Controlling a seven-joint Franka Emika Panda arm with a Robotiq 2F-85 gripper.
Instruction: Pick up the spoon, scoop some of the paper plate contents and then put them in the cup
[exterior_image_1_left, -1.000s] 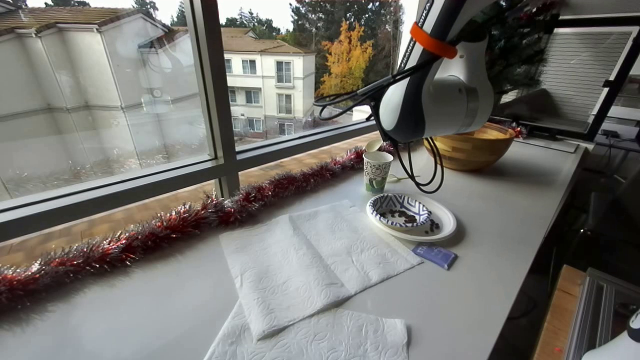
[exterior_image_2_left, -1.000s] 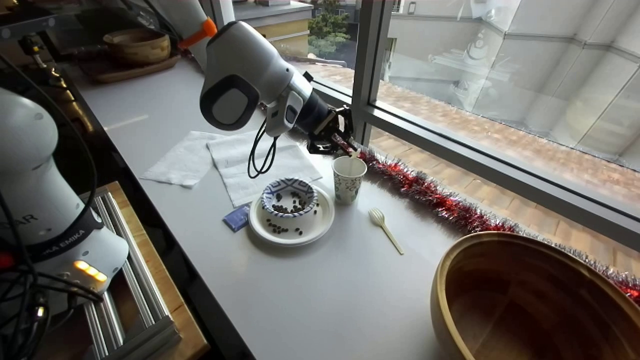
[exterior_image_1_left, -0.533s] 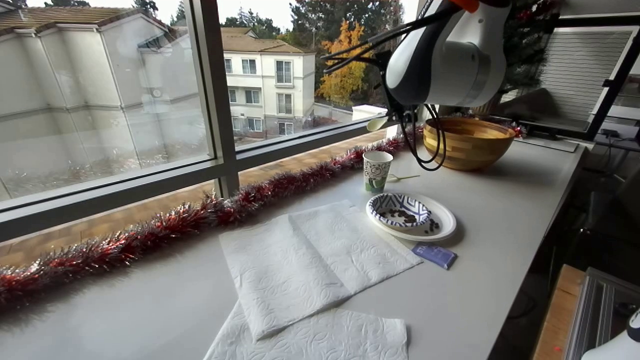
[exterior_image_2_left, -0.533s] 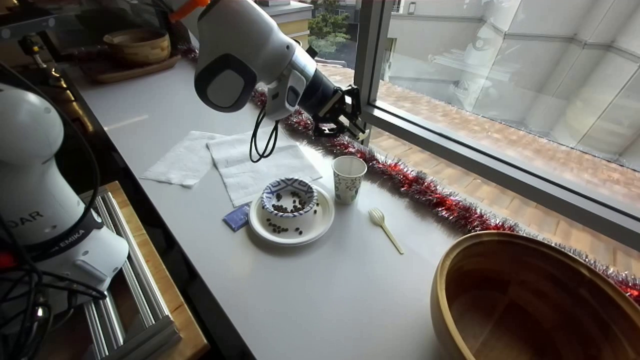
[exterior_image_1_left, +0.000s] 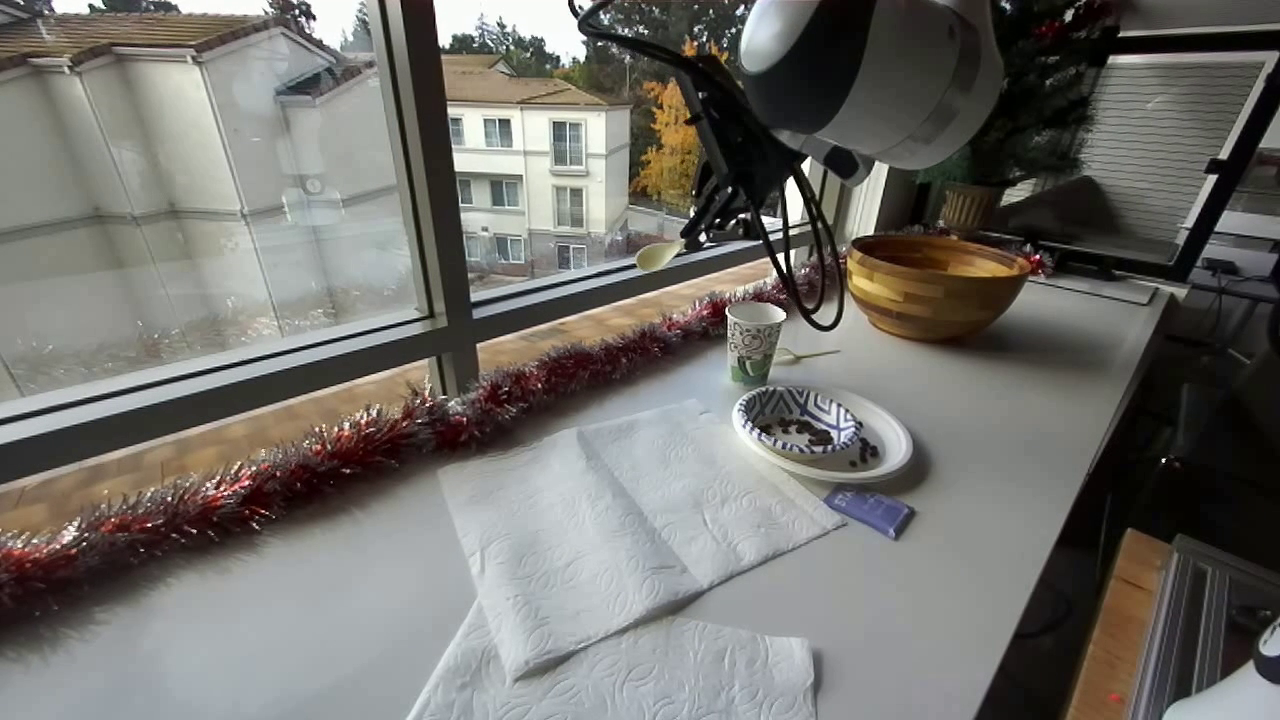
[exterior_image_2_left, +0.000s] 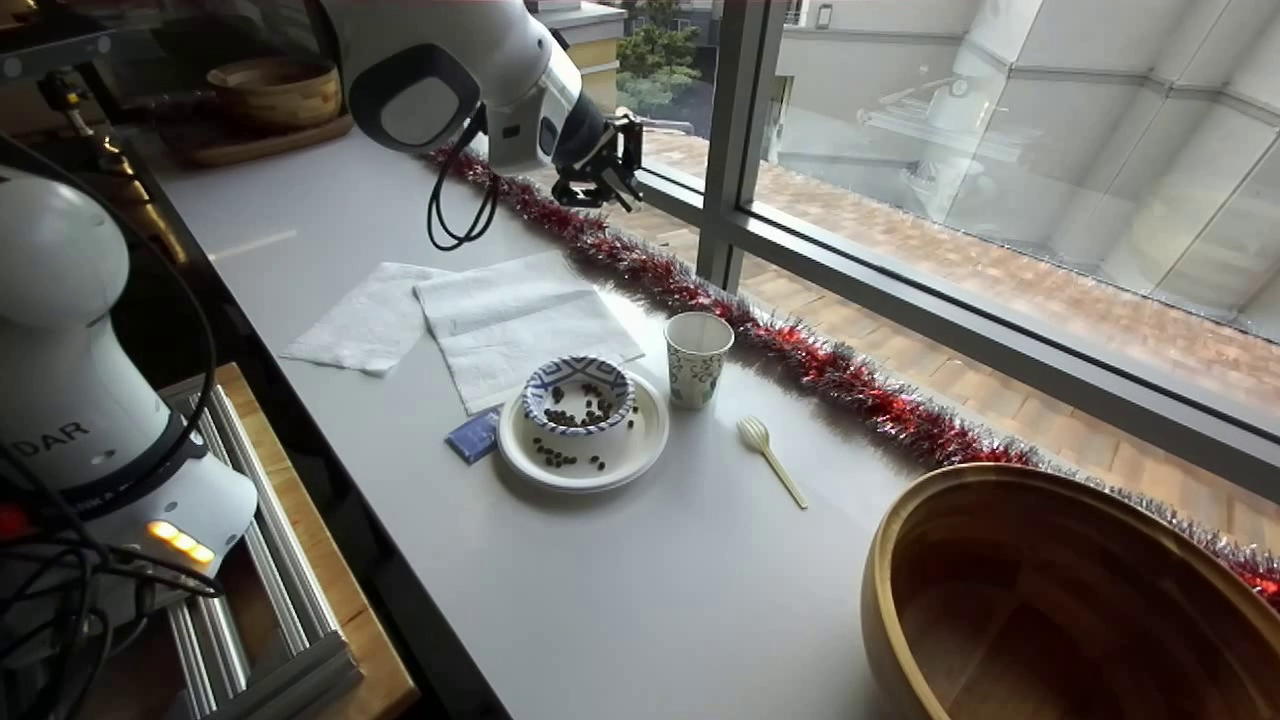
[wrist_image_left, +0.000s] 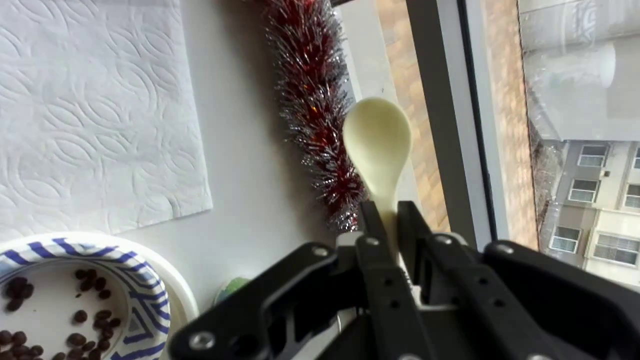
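My gripper (exterior_image_1_left: 690, 240) is shut on the pale cream spoon (exterior_image_1_left: 660, 257), high near the window; it also shows in an exterior view (exterior_image_2_left: 628, 203). In the wrist view the spoon (wrist_image_left: 377, 137) points away from the fingertips (wrist_image_left: 387, 212), and its bowl looks empty. The white paper plate (exterior_image_2_left: 650, 455) lies on the table with a blue-patterned paper bowl (exterior_image_2_left: 560, 370) on it. Dark bits (exterior_image_2_left: 575, 418) lie in that bowl and on the plate. The whitish-green patterned cup (exterior_image_1_left: 755, 345) stands upright beside the plate; its inside bottom is hidden. In the wrist view my gripper mostly covers the cup.
A pale fork (exterior_image_2_left: 765, 455) lies by the cup. A wooden bowl (exterior_image_1_left: 940, 290) stands behind. White paper napkins (exterior_image_1_left: 640, 520) and a purple packet (exterior_image_1_left: 870, 510) lie near the plate. Red-silver tinsel (exterior_image_1_left: 560, 375) runs along the window frame (exterior_image_2_left: 725, 150).
My gripper has risen from above the cup with the spoon and moved away from the cup, toward the napkin side near the window. The cup, plate and bits look unmoved.
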